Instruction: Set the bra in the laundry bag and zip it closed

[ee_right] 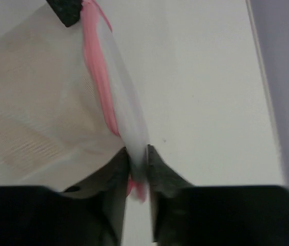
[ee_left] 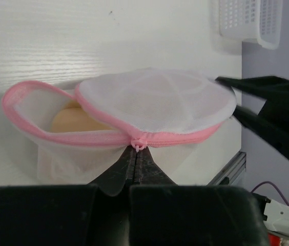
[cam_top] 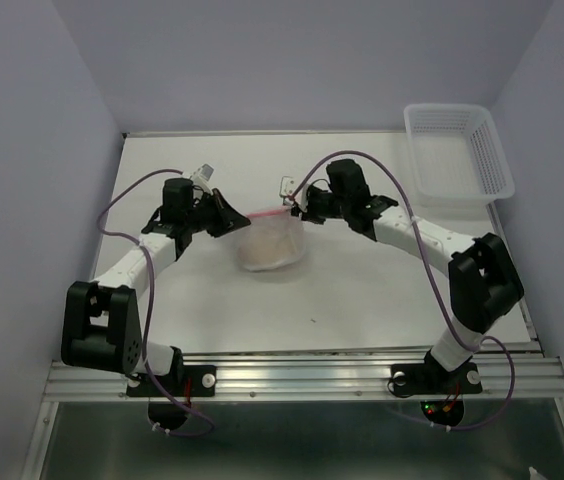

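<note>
The laundry bag (cam_top: 270,240), white mesh with pink zipper edging, hangs stretched between my two grippers above the table centre. The tan bra (ee_left: 71,123) lies inside it, seen through the open left part of the rim. My left gripper (cam_top: 230,216) is shut on the pink zipper pull (ee_left: 138,143) at the bag's left side. The zipper is closed to the right of the pull and open to the left. My right gripper (cam_top: 300,208) is partly open around the bag's edge (ee_right: 134,154) at the right side, with mesh and pink edging between its fingers.
A rigid white slotted basket (cam_top: 457,150) stands at the back right corner of the table; its corner also shows in the left wrist view (ee_left: 249,23). Lilac walls enclose the table.
</note>
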{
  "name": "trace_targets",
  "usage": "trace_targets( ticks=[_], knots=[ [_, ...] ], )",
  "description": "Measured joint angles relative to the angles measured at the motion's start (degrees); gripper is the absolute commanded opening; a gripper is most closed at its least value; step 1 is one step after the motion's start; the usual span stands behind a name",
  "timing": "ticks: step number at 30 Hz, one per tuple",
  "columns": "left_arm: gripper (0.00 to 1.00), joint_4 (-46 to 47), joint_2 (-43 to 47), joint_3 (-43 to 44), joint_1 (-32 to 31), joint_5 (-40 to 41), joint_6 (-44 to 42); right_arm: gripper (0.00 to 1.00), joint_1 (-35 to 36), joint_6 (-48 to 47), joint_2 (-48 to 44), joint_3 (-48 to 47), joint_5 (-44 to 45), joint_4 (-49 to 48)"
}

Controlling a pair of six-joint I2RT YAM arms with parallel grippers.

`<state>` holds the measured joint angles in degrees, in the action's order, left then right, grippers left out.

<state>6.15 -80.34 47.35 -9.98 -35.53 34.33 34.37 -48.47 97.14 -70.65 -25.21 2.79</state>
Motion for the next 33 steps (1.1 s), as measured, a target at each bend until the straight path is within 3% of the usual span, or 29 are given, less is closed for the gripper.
trace_targets(
  ticks=[1, 5, 7, 16, 22, 33],
  knots=[
    [0.00, -0.3, 0.6, 0.0, 0.3, 0.9, 0.0, 0.84, -0.2, 1.4, 0.0, 0.0, 0.3, 0.3],
    [0.00, -1.2, 1.6, 1.6, -0.4, 5.2, -0.8, 0.98, -3.7, 5.6, -0.8, 0.0, 0.4, 0.4],
    [0.00, -1.0, 1.6, 4.3, -3.1, 6.0, -1.0, 1.00, -5.2, 8.5, -2.3, 0.0, -0.3, 0.8],
    [0.00, 2.4, 1.6, 9.7, -9.9, 6.5, -0.5, 0.97, -1.0, 16.9, -11.5, -0.9, -2.1, -0.1],
    [0.00, 2.4, 1.6, 9.7, -11.5, 8.6, 0.3, 0.97, 0.7, 21.1, -10.2, -2.4, 2.3, 0.3],
    [0.00, 0.9, -0.9, 11.2, -13.0, 6.9, -3.7, 0.96, 1.0, 17.6, -4.0, -3.8, 5.3, 1.6]
  ],
)
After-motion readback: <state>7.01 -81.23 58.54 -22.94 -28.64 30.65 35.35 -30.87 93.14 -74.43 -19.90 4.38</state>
